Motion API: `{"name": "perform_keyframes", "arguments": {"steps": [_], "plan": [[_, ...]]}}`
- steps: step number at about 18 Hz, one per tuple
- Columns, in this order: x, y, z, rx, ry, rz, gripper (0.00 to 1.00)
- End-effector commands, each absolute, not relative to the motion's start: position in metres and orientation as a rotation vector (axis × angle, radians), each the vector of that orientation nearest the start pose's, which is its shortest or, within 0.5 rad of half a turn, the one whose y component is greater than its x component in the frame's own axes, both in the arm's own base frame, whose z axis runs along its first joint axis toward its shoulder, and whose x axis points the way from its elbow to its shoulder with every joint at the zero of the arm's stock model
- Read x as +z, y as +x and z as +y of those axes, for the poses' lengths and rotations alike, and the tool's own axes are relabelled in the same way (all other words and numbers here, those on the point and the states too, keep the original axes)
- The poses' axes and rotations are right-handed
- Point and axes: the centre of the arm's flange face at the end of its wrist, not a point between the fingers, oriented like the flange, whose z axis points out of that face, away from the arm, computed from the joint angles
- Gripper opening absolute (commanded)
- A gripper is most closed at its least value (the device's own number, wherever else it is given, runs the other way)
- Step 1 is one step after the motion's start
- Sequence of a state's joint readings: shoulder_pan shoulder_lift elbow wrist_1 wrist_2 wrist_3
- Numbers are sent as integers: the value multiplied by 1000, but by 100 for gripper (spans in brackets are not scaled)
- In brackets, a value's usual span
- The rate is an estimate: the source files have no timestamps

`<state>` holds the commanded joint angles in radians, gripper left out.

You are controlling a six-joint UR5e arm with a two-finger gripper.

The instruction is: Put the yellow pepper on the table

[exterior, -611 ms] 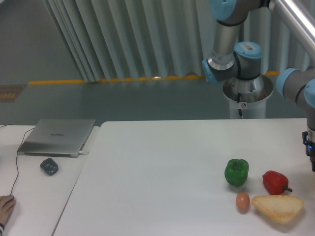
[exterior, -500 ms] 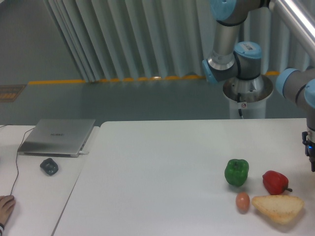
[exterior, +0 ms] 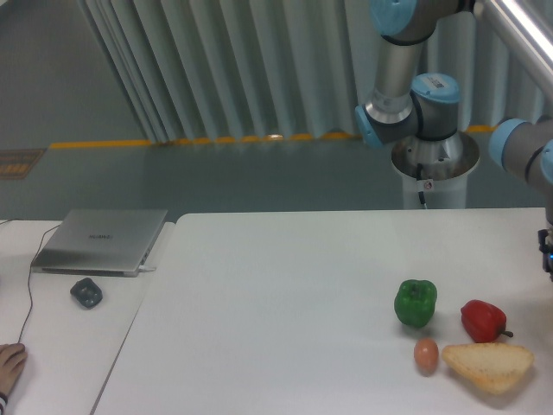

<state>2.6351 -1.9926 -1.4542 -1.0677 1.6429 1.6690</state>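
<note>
The yellow pepper is out of view; a yellow stripe shows on the floor in the background. The white table (exterior: 285,285) fills the lower middle and right of the camera view. My arm comes down along the right edge, and only a dark sliver of its wrist end (exterior: 548,252) with a small blue light shows there. The fingers are cut off by the frame edge, so whether they hold anything is hidden.
On the table's right part lie a green pepper (exterior: 416,303), a red pepper (exterior: 482,320), an egg (exterior: 425,354) and a piece of bread (exterior: 486,364). A silver laptop (exterior: 102,240) and a dark mouse (exterior: 85,292) sit on the left desk. A hand (exterior: 9,363) rests at bottom left.
The dark wrist end at the right edge has shifted right and a little up, so less of it shows. Nothing on the table moved.
</note>
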Motion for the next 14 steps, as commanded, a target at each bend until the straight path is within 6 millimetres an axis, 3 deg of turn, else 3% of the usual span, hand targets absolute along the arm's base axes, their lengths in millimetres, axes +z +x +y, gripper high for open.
{"name": "perform_keyframes", "arguments": {"steps": [2, 5, 10, 12, 14], "plan": [[350, -537, 418, 321, -3012, 912, 100], [348, -555, 396, 312, -2960, 1127, 100], [351, -577, 357, 309, -2984, 1083, 100], [346, -597, 329, 302, -3008, 1025, 100], [346, -604, 326, 303, -2988, 1154, 100]]}}
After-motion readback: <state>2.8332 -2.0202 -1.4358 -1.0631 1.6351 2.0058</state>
